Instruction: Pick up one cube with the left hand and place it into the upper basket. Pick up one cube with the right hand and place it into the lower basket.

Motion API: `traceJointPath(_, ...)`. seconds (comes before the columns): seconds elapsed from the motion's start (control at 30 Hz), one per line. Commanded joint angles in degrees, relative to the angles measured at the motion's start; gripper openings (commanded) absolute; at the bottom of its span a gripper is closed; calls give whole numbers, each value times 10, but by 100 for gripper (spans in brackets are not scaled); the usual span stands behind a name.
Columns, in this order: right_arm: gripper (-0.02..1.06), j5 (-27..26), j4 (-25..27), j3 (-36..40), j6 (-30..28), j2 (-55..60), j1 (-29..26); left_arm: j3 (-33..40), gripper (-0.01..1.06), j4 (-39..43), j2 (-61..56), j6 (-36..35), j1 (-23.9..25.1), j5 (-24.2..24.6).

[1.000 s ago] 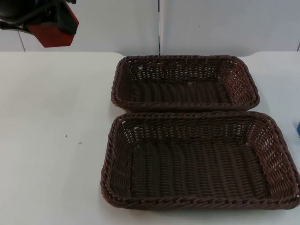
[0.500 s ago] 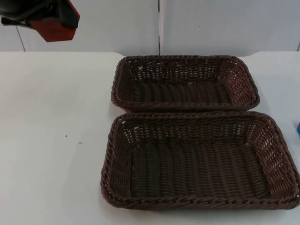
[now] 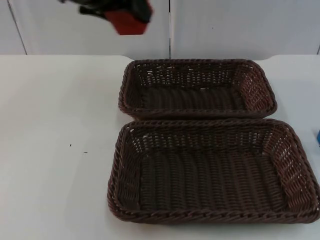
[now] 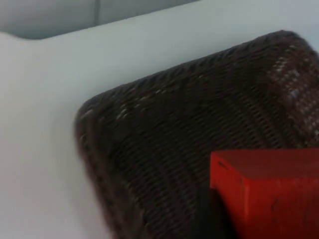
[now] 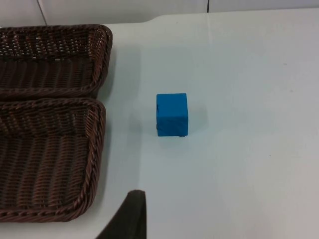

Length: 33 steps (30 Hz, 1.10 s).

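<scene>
A red cube [image 3: 131,24] hangs high over the table's back edge, just left of the upper basket [image 3: 197,62], with my left gripper [image 3: 124,15] shut on it. In the left wrist view the red cube [image 4: 269,194] sits close before the camera, with a brown wicker basket [image 4: 164,104] beneath and beyond it. The lower basket [image 3: 210,216] lies in front of the upper one; both hold nothing. A blue cube [image 5: 172,114] rests on the table to the right of the two baskets, and my right gripper [image 5: 127,219] waits well short of it.
The two baskets' rims touch along their long sides. In the right wrist view the upper basket [image 5: 97,59] and lower basket [image 5: 97,149] lie beside the blue cube. A sliver of the blue cube [image 3: 318,137] shows at the table's right. The grey partition wall [image 3: 240,25] closes the back.
My left gripper has carried the red cube to the right, from over the table's far left corner to near the upper basket's left end. Baskets and blue cube have not moved.
</scene>
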Motion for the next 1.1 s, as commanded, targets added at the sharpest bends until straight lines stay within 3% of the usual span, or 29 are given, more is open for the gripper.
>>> traceJointPath(0.0, 105, -5, -2, 1, 0, 3, -1, -39, 0, 6, 25, -9, -17, 9)
traceJointPath(0.23, 105, -5, -2, 1, 0, 3, -1, -147, 0, 53, 109, -50, -50, 33)
traceJointPath(0.4, 105, -5, -2, 1, 0, 3, -1, -182, 0, 93, 142, -80, -61, 33)
traceJointPath(1.07, 105, -5, -3, 1, 0, 3, -1, -215, 0, 94, 240, -85, -63, -7)
